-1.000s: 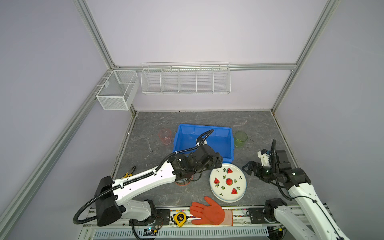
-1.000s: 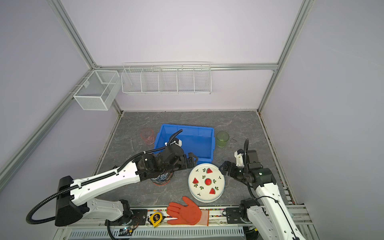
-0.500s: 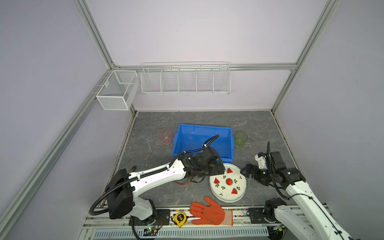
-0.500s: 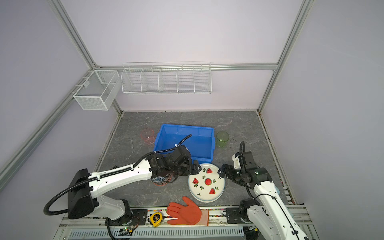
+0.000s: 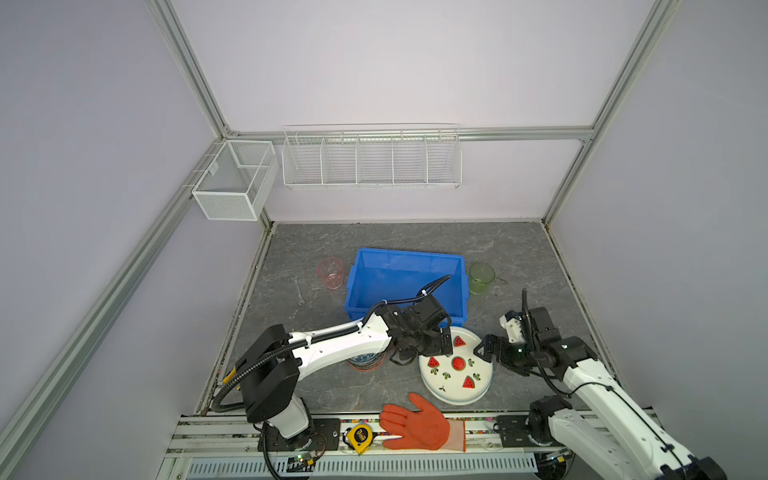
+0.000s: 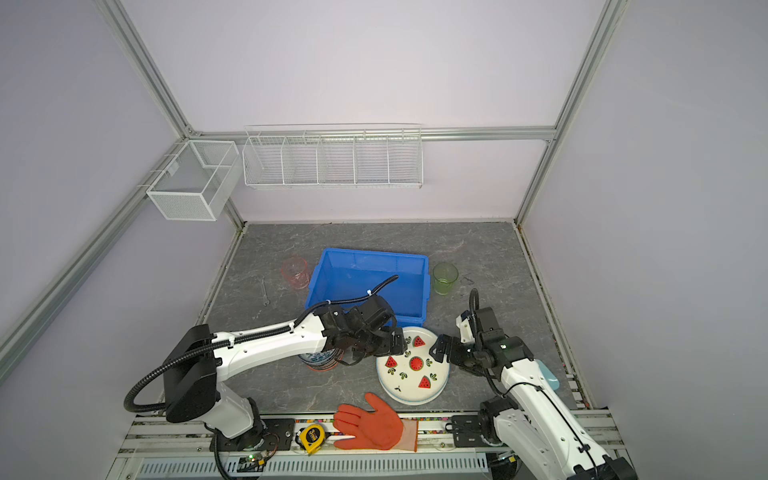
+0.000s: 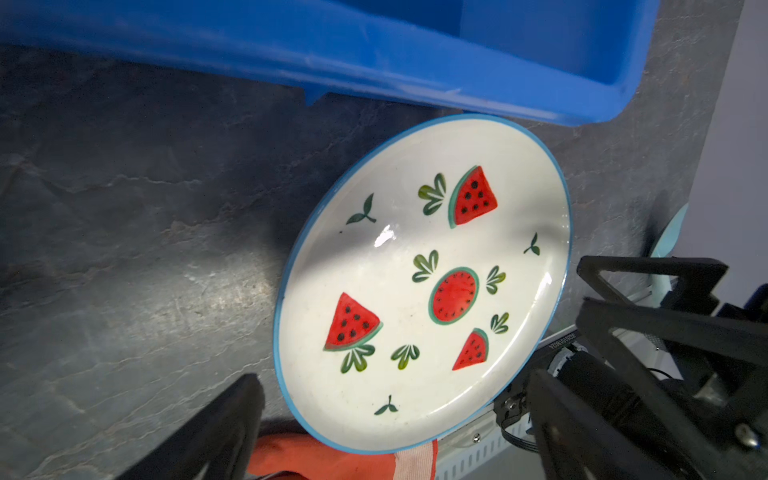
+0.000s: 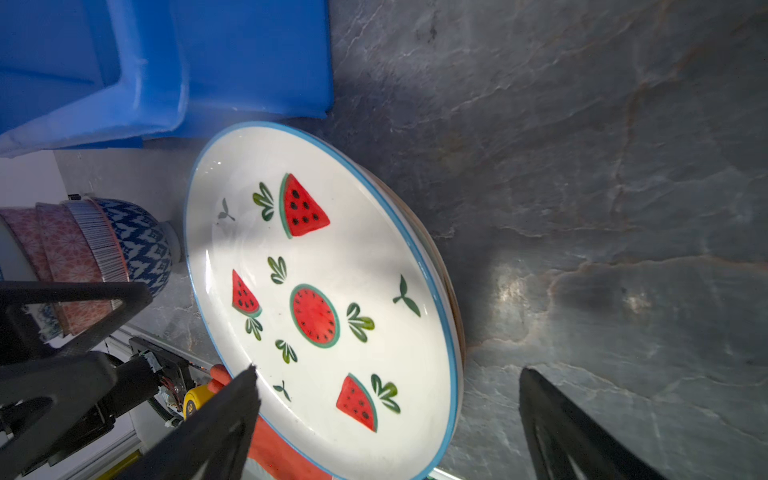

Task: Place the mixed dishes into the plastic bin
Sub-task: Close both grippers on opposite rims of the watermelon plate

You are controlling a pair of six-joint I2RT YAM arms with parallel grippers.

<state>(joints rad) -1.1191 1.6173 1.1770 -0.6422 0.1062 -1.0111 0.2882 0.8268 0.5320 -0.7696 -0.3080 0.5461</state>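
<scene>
The watermelon-print plate [image 5: 456, 368] [image 6: 413, 368] lies on the grey table just in front of the blue plastic bin [image 5: 360, 266] [image 6: 328, 266]. Another plate's rim [image 8: 454, 316] shows under it. My left gripper [image 5: 424, 351] [image 7: 395, 386] hovers open at the plate's left rim, holding nothing. My right gripper [image 5: 484, 349] [image 8: 386, 374] is open at the plate's right rim, one finger over the plate [image 8: 320, 299] and one over bare table. A stack of patterned bowls [image 5: 365, 359] [image 8: 83, 257] sits under my left arm. A pink cup [image 5: 330, 272] and a green cup [image 5: 481, 277] flank the bin.
An orange glove [image 5: 419, 426] and a yellow tape measure [image 5: 359, 434] lie on the front rail close to the plate. A small wrench [image 5: 298, 291] lies left of the bin. White wire baskets [image 5: 372, 160] hang on the back wall.
My left gripper has come down and turned at the plate's left rim. My right gripper has moved left and down to the plate's right rim. Both stay open.
</scene>
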